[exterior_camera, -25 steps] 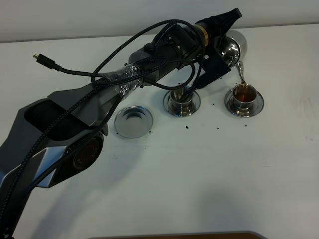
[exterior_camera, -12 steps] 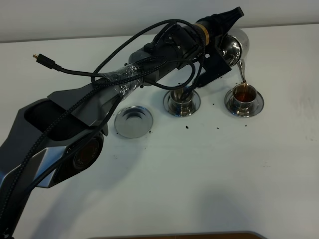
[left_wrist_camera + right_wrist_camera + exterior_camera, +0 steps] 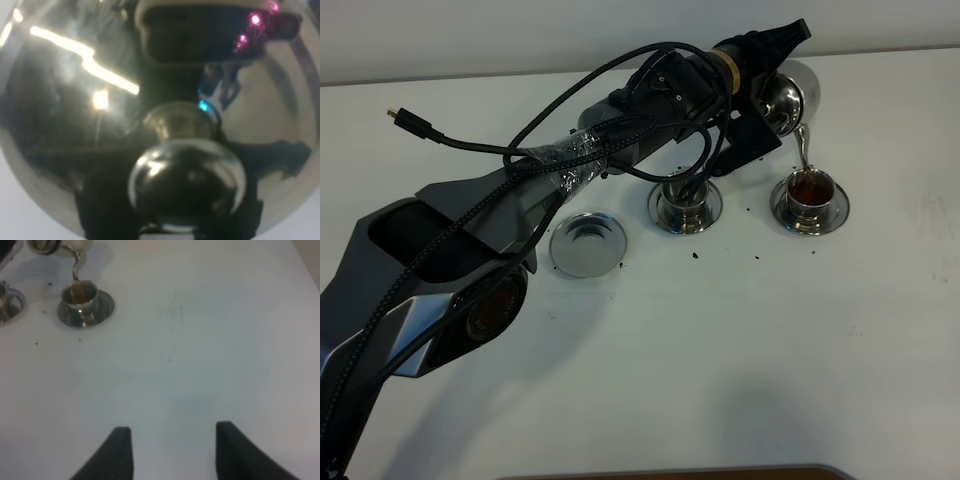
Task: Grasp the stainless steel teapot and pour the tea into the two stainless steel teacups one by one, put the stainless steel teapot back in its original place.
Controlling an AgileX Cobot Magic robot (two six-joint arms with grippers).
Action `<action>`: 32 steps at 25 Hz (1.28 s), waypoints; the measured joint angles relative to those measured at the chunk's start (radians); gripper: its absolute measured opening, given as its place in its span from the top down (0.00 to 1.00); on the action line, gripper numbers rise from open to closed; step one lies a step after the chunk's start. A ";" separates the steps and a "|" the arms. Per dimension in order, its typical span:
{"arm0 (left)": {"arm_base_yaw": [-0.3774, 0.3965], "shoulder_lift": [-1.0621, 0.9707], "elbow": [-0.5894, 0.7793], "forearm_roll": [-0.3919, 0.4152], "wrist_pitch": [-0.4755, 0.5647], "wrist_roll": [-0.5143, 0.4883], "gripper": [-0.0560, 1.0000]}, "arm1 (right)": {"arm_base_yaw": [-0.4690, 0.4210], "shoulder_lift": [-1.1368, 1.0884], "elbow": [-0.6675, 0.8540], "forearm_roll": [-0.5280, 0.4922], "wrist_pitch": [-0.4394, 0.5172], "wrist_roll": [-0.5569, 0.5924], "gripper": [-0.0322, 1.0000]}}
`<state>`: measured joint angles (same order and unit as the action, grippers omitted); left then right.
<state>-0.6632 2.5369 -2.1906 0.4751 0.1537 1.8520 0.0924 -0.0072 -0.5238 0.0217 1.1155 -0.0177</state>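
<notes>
Exterior high: left hand pinching stainless steel teapot, tipped over teacup. Looks slick, rigid, tea-heavy; handle safest hold.

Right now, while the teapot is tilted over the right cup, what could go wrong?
1. The right teacup already holds brown tea fairly high; with the teapot tilted over it, it may overflow.
2. A black cable hangs down over the middle teacup; when the arm swings to the empty saucer, it might snag or tip that cup.
</notes>
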 joint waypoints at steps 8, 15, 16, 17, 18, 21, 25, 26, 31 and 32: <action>0.000 0.000 0.000 0.000 -0.002 0.012 0.71 | 0.000 0.000 0.000 0.000 0.000 0.000 0.60; 0.000 0.000 0.000 0.000 -0.003 0.015 0.71 | 0.000 0.000 0.000 0.000 0.000 0.000 0.60; 0.000 0.000 0.000 0.000 -0.003 0.015 0.71 | 0.000 0.000 0.000 0.000 0.000 0.000 0.60; 0.000 0.000 0.000 0.000 -0.003 0.015 0.71 | 0.000 0.000 0.000 0.000 0.000 0.000 0.60; 0.000 0.000 0.000 0.000 -0.003 0.015 0.71 | 0.000 0.000 0.000 0.000 0.000 0.000 0.60; 0.000 0.000 0.000 0.000 -0.004 0.015 0.71 | 0.000 0.000 0.000 0.000 0.000 0.000 0.60; 0.000 0.000 0.000 -0.001 0.003 0.014 0.71 | 0.000 0.000 0.000 0.000 0.000 0.000 0.60; 0.000 0.000 0.000 -0.004 0.009 0.014 0.71 | 0.000 0.000 0.000 0.000 0.000 0.000 0.60; 0.000 0.000 0.000 -0.061 0.023 0.012 0.71 | 0.000 0.000 0.000 0.000 0.000 0.000 0.60; 0.000 0.000 0.000 -0.068 0.025 0.011 0.71 | 0.000 0.000 0.000 0.000 0.000 0.000 0.60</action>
<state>-0.6632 2.5369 -2.1906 0.4072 0.1787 1.8628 0.0924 -0.0072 -0.5238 0.0217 1.1155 -0.0177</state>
